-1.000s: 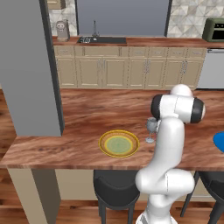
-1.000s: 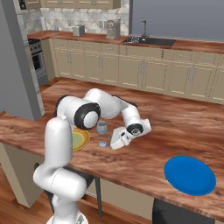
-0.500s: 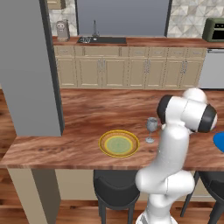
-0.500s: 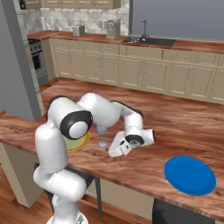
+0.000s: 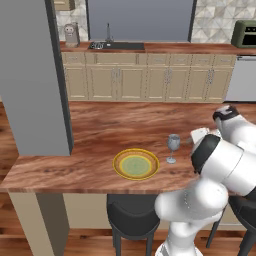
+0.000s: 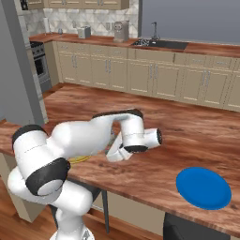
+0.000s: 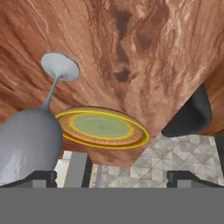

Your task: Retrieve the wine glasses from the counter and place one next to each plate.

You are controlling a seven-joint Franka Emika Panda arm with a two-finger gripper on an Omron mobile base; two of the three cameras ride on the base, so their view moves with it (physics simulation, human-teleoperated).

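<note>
Arm: white, dark joints, rising from below the near edge of the worktop and folded forward low over it. Wrist: bent sharply, hand lying close above the wood, turned nearly sideways. Gripper: two dark fingertips set wide apart, jaws spread, nothing between them; hand roughly midway along the near edge.

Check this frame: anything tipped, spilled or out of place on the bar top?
Nothing stands out. The wine glass stands upright on its foot beside the yellow-rimmed plate, apart from it; the blue plate lies flat near the edge. No spill or damage visible.
</note>
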